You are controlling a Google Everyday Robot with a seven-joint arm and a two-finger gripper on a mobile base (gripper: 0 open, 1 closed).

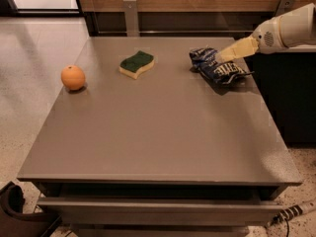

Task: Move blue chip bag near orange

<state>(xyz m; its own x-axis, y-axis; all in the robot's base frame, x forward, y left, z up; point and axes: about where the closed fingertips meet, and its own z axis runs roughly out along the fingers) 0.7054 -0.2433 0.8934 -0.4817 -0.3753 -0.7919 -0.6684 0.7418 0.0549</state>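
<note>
The blue chip bag (219,67) is a crinkled dark navy foil bag with white lettering. It lies on the grey table (158,132) at the back right. The orange (73,77) sits at the table's left edge, far from the bag. My gripper (223,56) is pale yellow and reaches in from the right on a white arm (291,31). Its tip is at the bag's upper edge, just above it or touching it.
A green-and-yellow sponge (137,64) lies at the back of the table between the orange and the bag. A dark cabinet (286,93) stands right of the table. A wood-panelled wall runs behind, and a cable (291,214) lies on the floor at the lower right.
</note>
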